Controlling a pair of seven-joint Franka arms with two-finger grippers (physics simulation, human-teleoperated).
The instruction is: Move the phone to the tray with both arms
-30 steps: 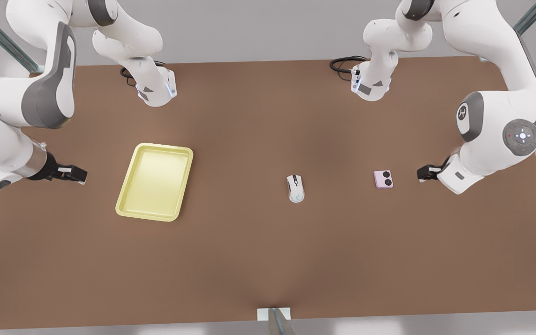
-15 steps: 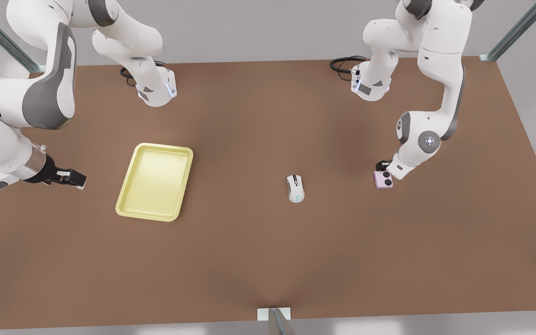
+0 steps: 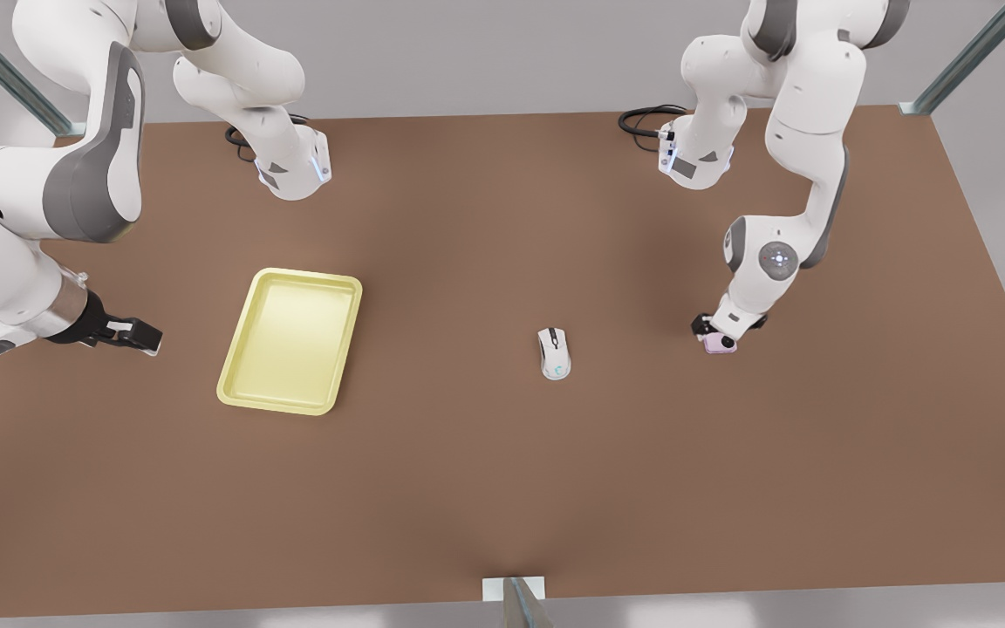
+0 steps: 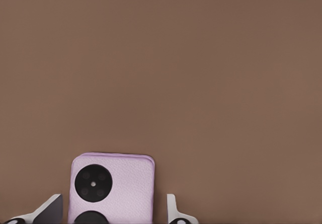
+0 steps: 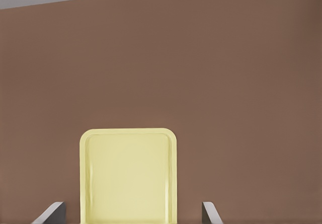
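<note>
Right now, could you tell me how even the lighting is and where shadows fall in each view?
Front view: soft, diffuse light, no glare; a faint dark patch on the table beside the left gripper over the phone. Left wrist view: flat light, phone crisp, barely any shadow. Right wrist view: tray evenly lit, no glare, ahead of the waiting right gripper.

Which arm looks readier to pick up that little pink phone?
The left arm. Its left gripper sits right over the phone, fingers open on either side of it. The right gripper waits open beside the tray, across the table, past the mouse.
</note>
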